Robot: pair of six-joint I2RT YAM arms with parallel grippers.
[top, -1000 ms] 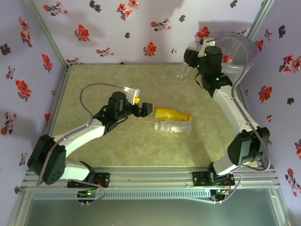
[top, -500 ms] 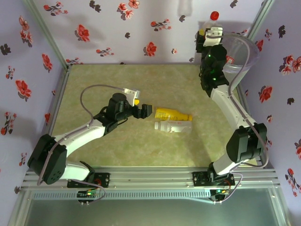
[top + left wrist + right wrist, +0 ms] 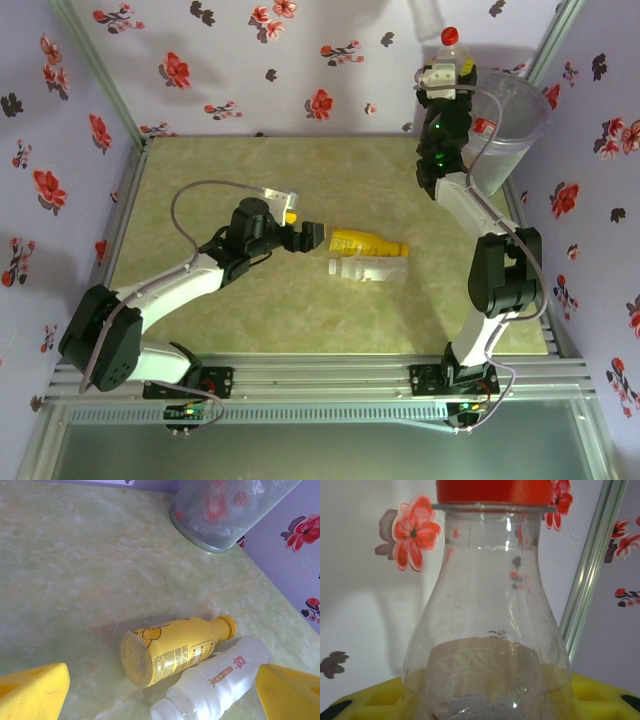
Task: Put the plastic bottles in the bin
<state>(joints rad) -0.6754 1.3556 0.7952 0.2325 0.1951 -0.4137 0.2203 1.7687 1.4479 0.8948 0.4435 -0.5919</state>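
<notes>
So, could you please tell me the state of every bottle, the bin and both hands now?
yellow bottle: lying on its side, cap on
clear bottle: lying on its side, touching the yellow bottle
red-capped bottle: upright, capped, held up near the bin
bin: upright, bottles inside
left hand: open, empty
right hand: shut on the red-capped bottle

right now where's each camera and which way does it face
top external: above and behind, looking down on the table; left arm and right arm show.
left wrist: low, facing the yellow bottle, clear bottle and bin; open jaws at the corners.
right wrist: raised, facing the wall; jaws hold the red-capped bottle.
shared: top and left wrist see the yellow bottle.
</notes>
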